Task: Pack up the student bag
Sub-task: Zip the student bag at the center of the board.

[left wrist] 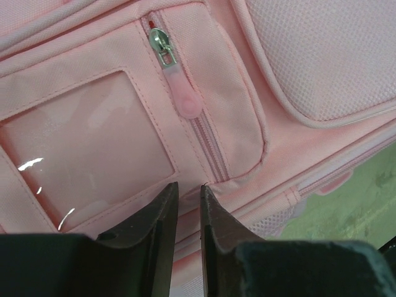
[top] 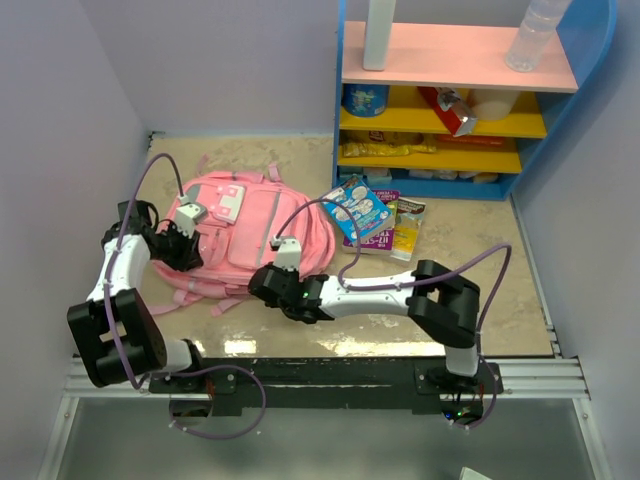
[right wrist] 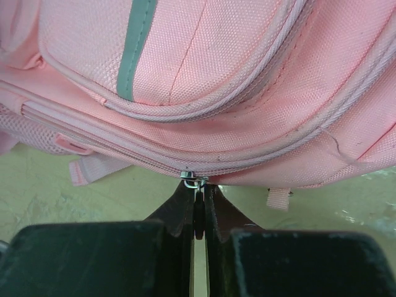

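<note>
Now the student bag [top: 240,240] lies flat on the desk [top: 500,290], and the right hand [right wrist: 198,193] pinches its zipper pull [right wrist: 195,180]. Best to pull steadily along the zipper line while the left hand [left wrist: 189,192], narrowly parted with its grip unclear, braces the fabric.

Light is bright and even from above, with white glare at the near edge of the tabletop [top: 520,290] and soft shadows around the student bag [top: 250,235]. Wrist views are sharp on its weave; glints streak its clear window [left wrist: 86,142].
</note>
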